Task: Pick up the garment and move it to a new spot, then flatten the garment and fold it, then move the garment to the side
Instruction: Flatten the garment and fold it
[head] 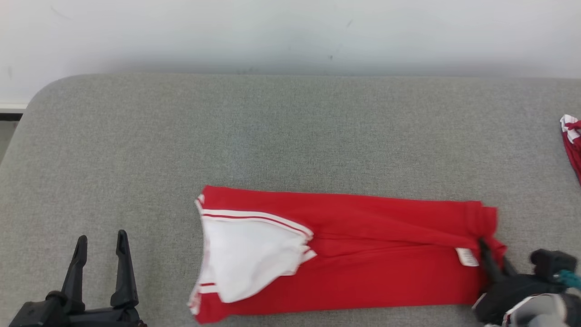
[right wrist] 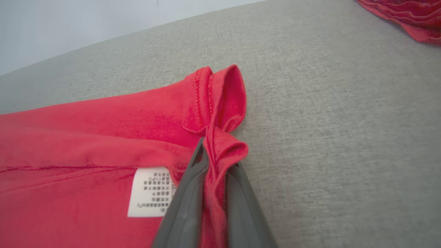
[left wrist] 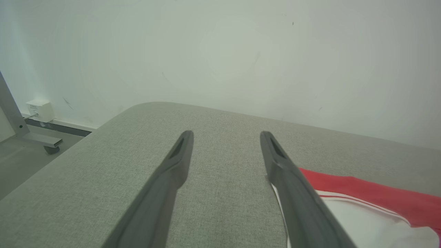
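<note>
Soft, light, floppy garment; best pinched at hem corners. Clamped at bunched hem by right gripper jaws; wide, idle jaws on left gripper.

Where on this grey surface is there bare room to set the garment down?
The strip of grey surface between the wall and the red garment is bare, as is the left part around the left gripper. Crowded at right: the right gripper pinches the hem, near another red cloth.
</note>
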You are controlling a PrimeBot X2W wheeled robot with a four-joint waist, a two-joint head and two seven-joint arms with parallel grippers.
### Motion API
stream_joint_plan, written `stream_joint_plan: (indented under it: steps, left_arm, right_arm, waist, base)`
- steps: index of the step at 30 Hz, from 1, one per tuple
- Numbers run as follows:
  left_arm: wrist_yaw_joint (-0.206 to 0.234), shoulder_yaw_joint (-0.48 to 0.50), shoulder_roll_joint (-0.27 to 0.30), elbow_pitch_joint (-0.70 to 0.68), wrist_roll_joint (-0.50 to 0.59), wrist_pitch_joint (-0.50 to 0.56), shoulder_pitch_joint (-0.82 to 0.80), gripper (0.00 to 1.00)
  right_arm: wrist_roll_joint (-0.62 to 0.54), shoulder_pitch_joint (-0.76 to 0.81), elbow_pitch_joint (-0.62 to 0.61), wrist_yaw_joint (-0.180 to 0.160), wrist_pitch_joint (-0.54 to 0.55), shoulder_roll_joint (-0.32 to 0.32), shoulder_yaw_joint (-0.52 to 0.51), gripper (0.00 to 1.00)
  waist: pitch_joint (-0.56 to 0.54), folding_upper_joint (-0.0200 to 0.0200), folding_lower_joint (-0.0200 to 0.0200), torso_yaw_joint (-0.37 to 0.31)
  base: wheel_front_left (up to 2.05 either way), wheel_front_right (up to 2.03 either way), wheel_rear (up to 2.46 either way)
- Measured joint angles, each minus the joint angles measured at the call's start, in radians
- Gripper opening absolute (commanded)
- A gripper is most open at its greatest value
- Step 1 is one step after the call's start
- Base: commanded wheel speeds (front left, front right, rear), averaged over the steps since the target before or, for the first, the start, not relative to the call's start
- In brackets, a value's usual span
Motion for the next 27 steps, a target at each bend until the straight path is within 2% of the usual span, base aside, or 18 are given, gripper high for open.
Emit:
stream_joint_plan:
  steps: [3, 10, 13, 18, 27]
  left_arm:
    - [-0.002, 0.0, 0.0, 0.002, 0.008, 0.0, 0.007, 1.0]
    - [-0.002, -0.01, -0.001, 0.006, 0.014, 0.0, 0.026, 1.0]
    - [-0.002, -0.014, -0.001, 0.007, 0.014, 0.0, 0.042, 1.0]
    - [0.001, -0.022, -0.002, 0.003, 0.012, 0.0, 0.05, 1.0]
    - [0.007, -0.04, -0.002, 0.003, 0.002, 0.0, 0.063, 1.0]
  right_arm:
    - [0.016, -0.01, 0.023, 0.0, -0.009, -0.047, -0.032, 0.0]
    - [0.031, -0.015, 0.079, 0.0, -0.019, -0.205, -0.121, 0.0]
    - [0.031, -0.018, 0.085, 0.0, -0.019, -0.234, -0.143, 0.0]
    - [0.029, -0.029, 0.045, 0.0, -0.008, -0.222, -0.11, 0.0]
    - [0.005, -0.005, -0.137, 0.0, 0.03, -0.097, -0.049, 0.0]
  waist:
    - [-0.015, 0.0, 0.0, -0.004]
    - [-0.052, 0.0, 0.0, -0.012]
    - [-0.064, 0.0, 0.0, -0.018]
    - [-0.079, 0.0, 0.0, -0.033]
    - [-0.094, 0.0, 0.0, -0.04]
  base:
    - [0.0, 0.0, 0.0]
    - [0.0, 0.0, 0.0]
    - [0.0, 0.0, 0.0]
    - [0.0, 0.0, 0.0]
    - [0.0, 0.0, 0.0]
